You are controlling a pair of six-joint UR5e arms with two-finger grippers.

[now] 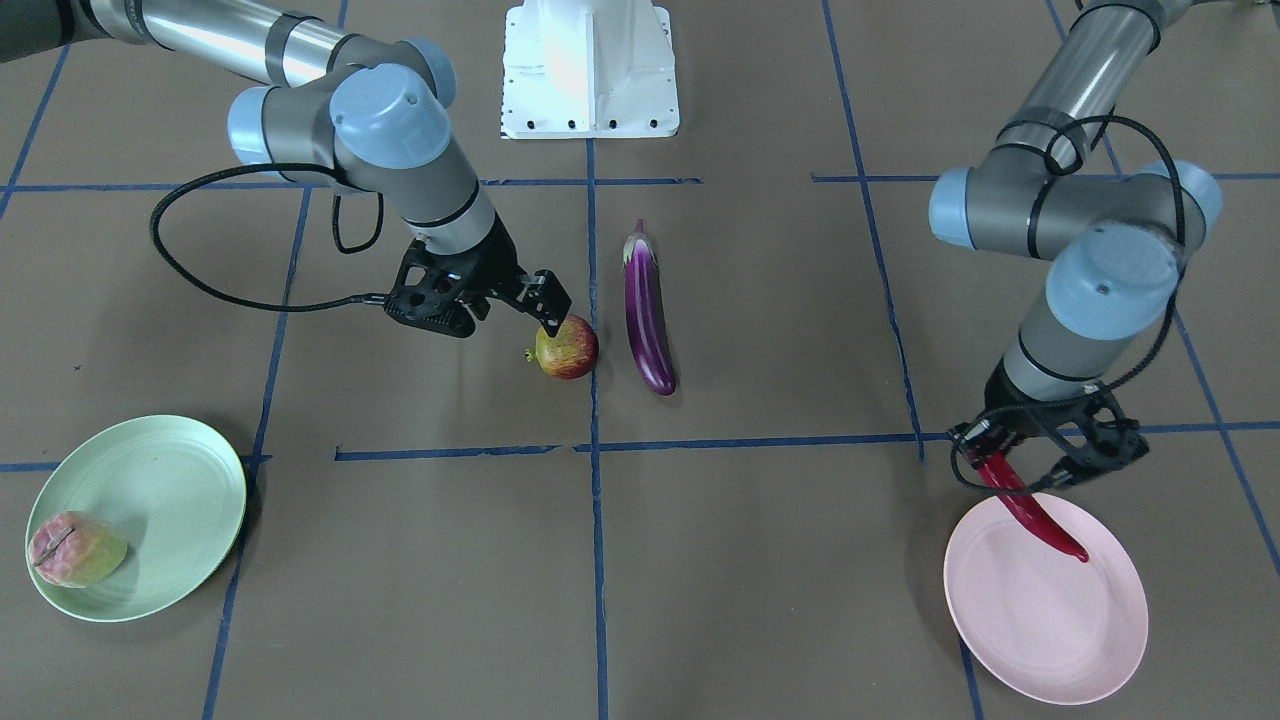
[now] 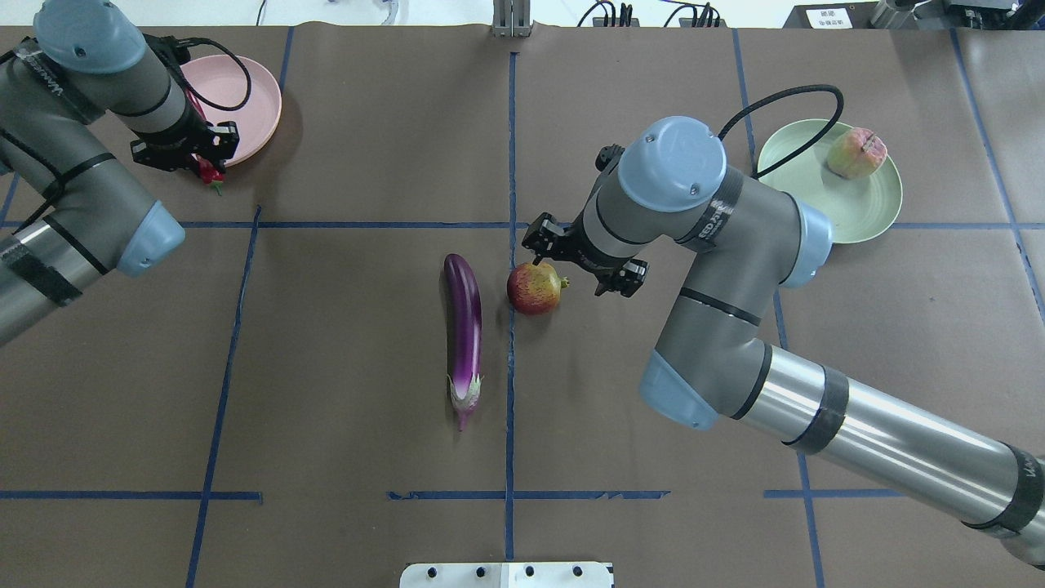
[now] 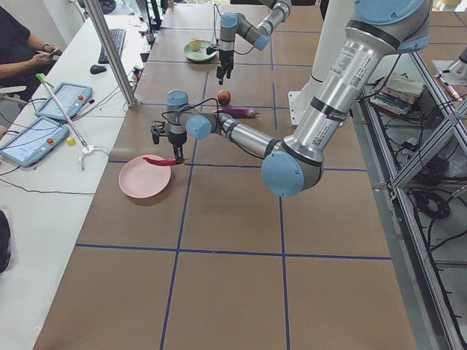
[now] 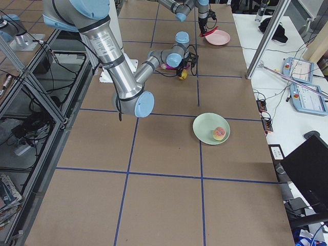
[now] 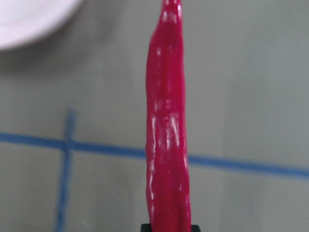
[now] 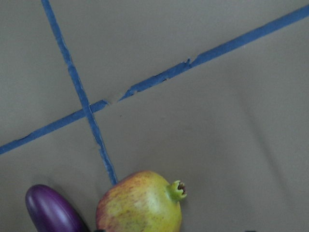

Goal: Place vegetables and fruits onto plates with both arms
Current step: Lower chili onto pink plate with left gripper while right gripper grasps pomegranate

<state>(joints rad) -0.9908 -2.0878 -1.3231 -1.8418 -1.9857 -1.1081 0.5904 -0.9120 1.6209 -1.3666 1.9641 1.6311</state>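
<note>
My left gripper [image 1: 985, 452] is shut on the red chili pepper [image 1: 1035, 515] and holds it in the air over the rim of the pink plate [image 1: 1050, 620]. The chili runs down the middle of the left wrist view [image 5: 166, 145]. My right gripper [image 1: 495, 308] is open and hangs just above the red-yellow pomegranate [image 1: 567, 347], one finger near its top. The pomegranate lies on the table beside the purple eggplant [image 1: 648, 310]. The peach [image 1: 75, 550] lies on the mint green plate [image 1: 160, 480].
The white base block [image 1: 590, 65] stands at the robot's side of the table. Blue tape lines [image 2: 510, 367] divide the brown table cover. Operators' tablets [image 3: 29, 138] lie on a side desk beyond the pink plate.
</note>
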